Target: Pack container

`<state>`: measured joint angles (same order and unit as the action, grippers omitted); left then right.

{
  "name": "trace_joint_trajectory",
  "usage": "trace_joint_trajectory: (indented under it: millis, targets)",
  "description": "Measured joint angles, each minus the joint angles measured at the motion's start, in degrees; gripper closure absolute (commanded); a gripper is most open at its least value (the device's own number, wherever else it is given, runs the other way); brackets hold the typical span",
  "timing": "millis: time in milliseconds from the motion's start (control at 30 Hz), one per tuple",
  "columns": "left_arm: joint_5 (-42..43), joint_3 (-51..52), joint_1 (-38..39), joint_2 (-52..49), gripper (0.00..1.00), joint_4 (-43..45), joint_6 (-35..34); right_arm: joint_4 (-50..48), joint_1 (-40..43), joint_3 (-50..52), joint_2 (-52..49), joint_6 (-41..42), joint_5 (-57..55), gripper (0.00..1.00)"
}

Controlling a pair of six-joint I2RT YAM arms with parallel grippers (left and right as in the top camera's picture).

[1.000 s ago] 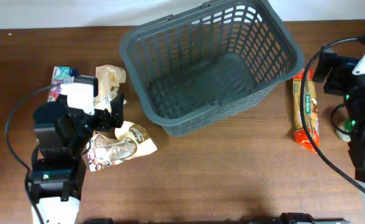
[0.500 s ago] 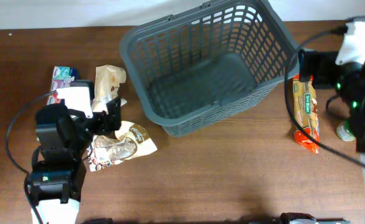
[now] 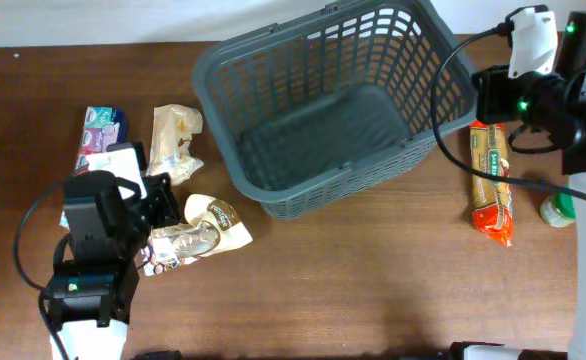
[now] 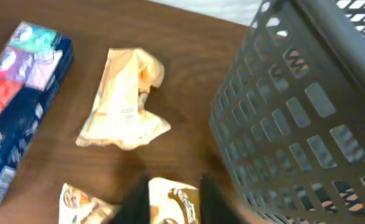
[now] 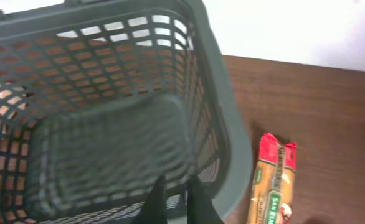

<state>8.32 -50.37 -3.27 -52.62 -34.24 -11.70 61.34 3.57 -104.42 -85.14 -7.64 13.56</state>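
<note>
The container (image 3: 333,100), a big dark grey lattice basket, stands empty at the table's back middle and fills the right wrist view (image 5: 108,112). My right gripper (image 3: 478,95) hangs over its right rim, shut, with nothing between the fingers (image 5: 177,199). My left gripper (image 3: 165,205) is at the front left, its fingers close together (image 4: 173,202). A cream printed snack packet (image 3: 195,235) shows in the narrow gap between them (image 4: 170,196). They do not touch it.
A crumpled cream packet (image 3: 173,140) and a blue tissue pack (image 3: 101,135) lie left of the basket. A long orange-red packet (image 3: 493,180) lies to its right, with a green-capped white item (image 3: 558,210) beyond. The basket wall (image 4: 307,112) rises close on my left gripper's right.
Both grippers went from wide open to shut. The right arm swung down and left to the basket's right rim. The left arm drew back a little toward the front left.
</note>
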Motion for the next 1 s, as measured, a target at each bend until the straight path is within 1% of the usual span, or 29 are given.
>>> trace_joint_trajectory:
  millis: [200, 367, 500, 567, 767, 1000]
  targets:
    - [0.11, 0.0, 0.0, -1.2, 0.98, -1.6, -0.17, 0.26, -5.49, -0.26, -0.13, -0.42, 0.96, 0.96]
    - [2.51, 0.0, 0.0, -3.23, 0.98, -1.6, -0.39, 2.36, -10.21, -0.57, -2.36, -0.55, 0.24, 0.96]
    - [6.38, 0.0, 0.0, -5.7, 0.98, -1.57, -2.34, 4.17, -11.19, -0.59, -5.97, -1.33, -0.68, 0.96]
    - [10.8, 0.0, 0.0, -7.61, 0.98, -1.57, -4.37, 4.57, -11.19, -0.59, -7.85, -1.55, -1.6, 0.96]
    - [19.8, 0.0, 0.0, -9.33, 0.98, -1.36, -6.14, 5.97, -11.19, -0.59, -8.31, -1.62, -3.23, 0.96]
    - [25.18, 0.0, 0.04, -9.33, 0.98, 4.17, -9.03, 9.35, -11.19, -0.59, -8.31, -1.6, -4.96, 0.96]
